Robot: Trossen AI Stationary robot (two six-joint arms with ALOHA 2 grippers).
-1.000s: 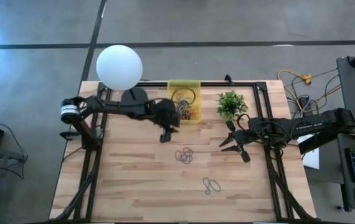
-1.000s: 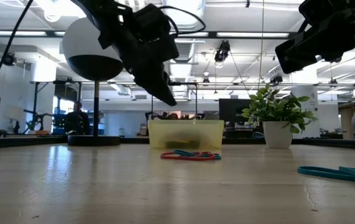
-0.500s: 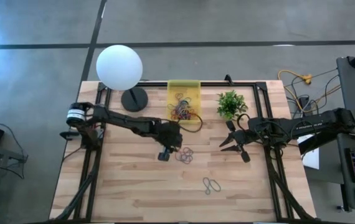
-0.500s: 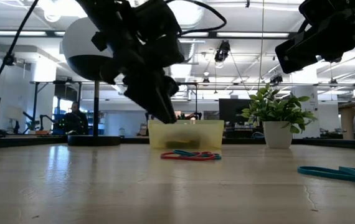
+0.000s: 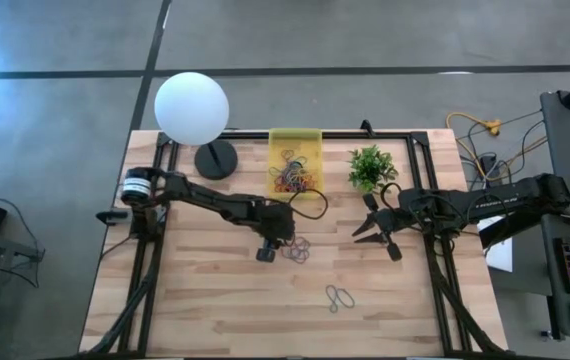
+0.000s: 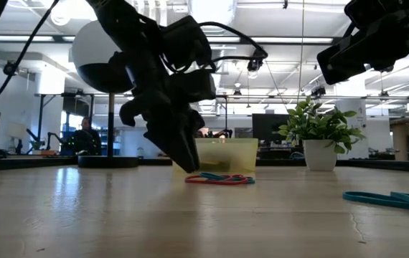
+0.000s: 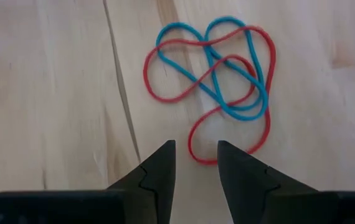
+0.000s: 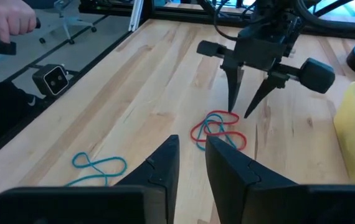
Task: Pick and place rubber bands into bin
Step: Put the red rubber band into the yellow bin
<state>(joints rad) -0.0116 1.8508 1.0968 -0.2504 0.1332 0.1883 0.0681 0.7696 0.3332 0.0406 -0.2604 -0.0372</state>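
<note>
Left gripper (image 5: 266,250) is hanging low with fingers spread, just left of the tangled red and blue rubber bands (image 5: 296,249) lying mid-table. Left arm is nearer. Bin (image 5: 295,137) at the far edge is holding a pile already. Right gripper (image 5: 377,236) is waiting, fingers parted.

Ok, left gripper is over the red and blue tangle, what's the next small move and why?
Probably lower the left gripper straight down: its fingers stand open astride the near red loop of the rubber bands, above the table, so closing there should catch it.
</note>
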